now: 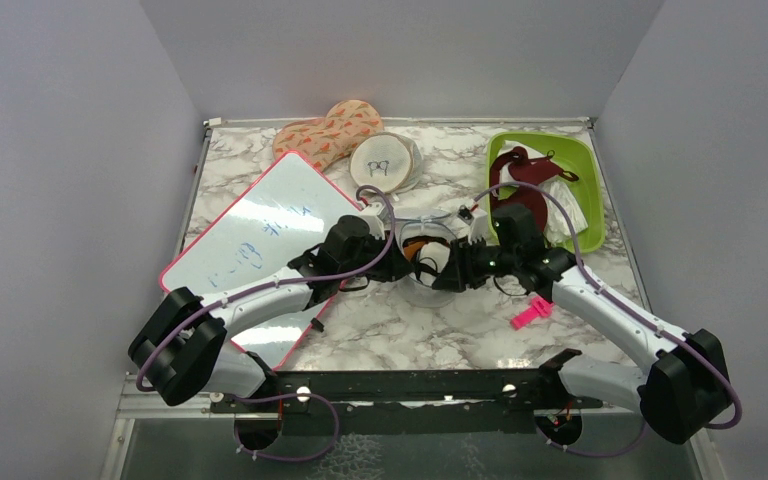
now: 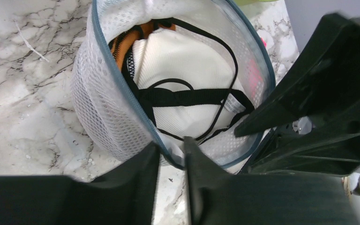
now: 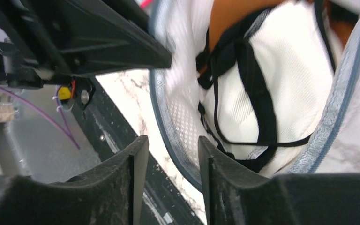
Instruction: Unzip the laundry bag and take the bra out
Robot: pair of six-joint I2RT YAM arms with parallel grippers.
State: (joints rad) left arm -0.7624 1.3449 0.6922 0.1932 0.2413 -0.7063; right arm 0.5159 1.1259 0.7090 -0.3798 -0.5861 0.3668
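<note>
Mesh bag (image 2: 98, 108) looks limp: left pincer (image 2: 171, 152) nips its rim, right pincer (image 3: 171, 143) spread astride it; just beyond, soft bra (image 2: 122, 44) should lift by a strap.

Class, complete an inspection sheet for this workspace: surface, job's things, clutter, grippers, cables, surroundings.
Surface: marble-look table, partly covered.
Job's things: laundry bag mid-table with its top open; bra inside it.
Clutter: whiteboard, carrot-print mitt, beige pouch, green tray holding a dark red garment, pink clip.
Grippers: left gripper appears pinched on the bag's rim; right gripper open, straddling the rim.
Cables: purple cables run along both arms.
Surroundings: grey walls on three sides.
</note>
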